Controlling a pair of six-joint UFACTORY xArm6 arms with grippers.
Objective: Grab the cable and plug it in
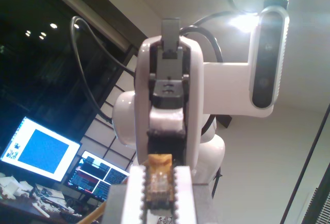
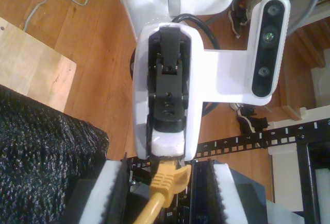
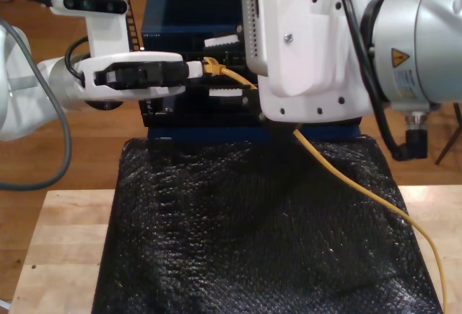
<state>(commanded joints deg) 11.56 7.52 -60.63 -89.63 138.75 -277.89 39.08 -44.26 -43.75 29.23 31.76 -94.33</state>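
Note:
The orange-yellow cable [image 3: 361,188] runs from the exterior view's right edge up across the black mat to its plug [image 3: 209,66], in front of the blue rack unit. My first gripper [image 3: 196,70] reaches in from the exterior view's left. It is shut on the clear yellowish plug [image 1: 159,180], which sits between its serrated fingers [image 1: 135,195]. My second gripper [image 3: 209,67], on the big arm at the exterior view's right, stands open. Its fingers [image 2: 113,195] are wide apart on either side of the yellow boot [image 2: 167,178]. The two grippers face each other.
A black textured mat [image 3: 253,234] covers the wooden table [image 3: 58,242]. Behind it stands the blue rack unit [image 3: 188,11] with a perforated rail [image 2: 242,144] and wooden floor around it. Lit monitors [image 1: 38,154] stand far behind the second arm.

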